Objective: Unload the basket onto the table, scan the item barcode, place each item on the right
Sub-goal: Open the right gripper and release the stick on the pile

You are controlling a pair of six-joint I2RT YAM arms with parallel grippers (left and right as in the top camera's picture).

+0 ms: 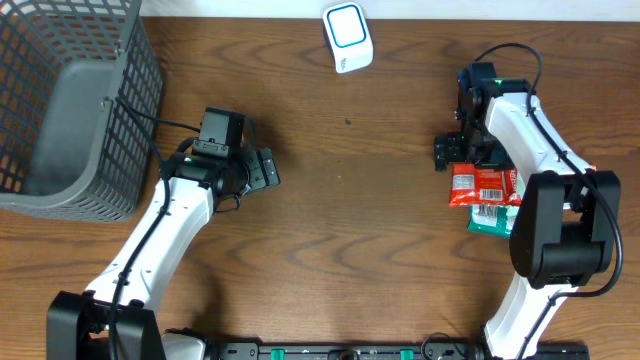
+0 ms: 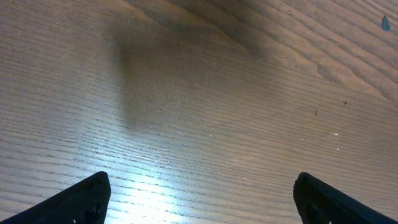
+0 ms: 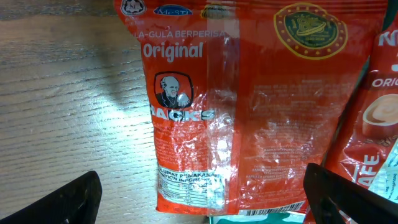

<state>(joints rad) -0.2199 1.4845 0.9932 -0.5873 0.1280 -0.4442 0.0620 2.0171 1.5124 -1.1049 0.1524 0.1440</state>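
A red "Hacks Original" candy packet (image 3: pixel 249 106) lies flat on the wood, its barcode (image 3: pixel 272 210) at the lower edge. From overhead the packet (image 1: pixel 482 185) sits at the right of the table. My right gripper (image 3: pixel 202 202) hovers above it, open wide, its two fingers spread either side of the packet's lower end and gripping nothing. In the overhead view the right gripper (image 1: pixel 450 152) is at the packet's upper left corner. The white and blue scanner (image 1: pixel 347 37) rests at the far edge. My left gripper (image 1: pixel 268 170) is open over bare wood, and the left wrist view shows that gripper (image 2: pixel 202 199) empty.
A grey wire basket (image 1: pixel 70 100) fills the far left corner. A second red packet (image 3: pixel 379 124) overlaps the first on its right. A green packet (image 1: pixel 492 220) lies just below them, and its edge (image 3: pixel 249 219) shows under the candy packet.
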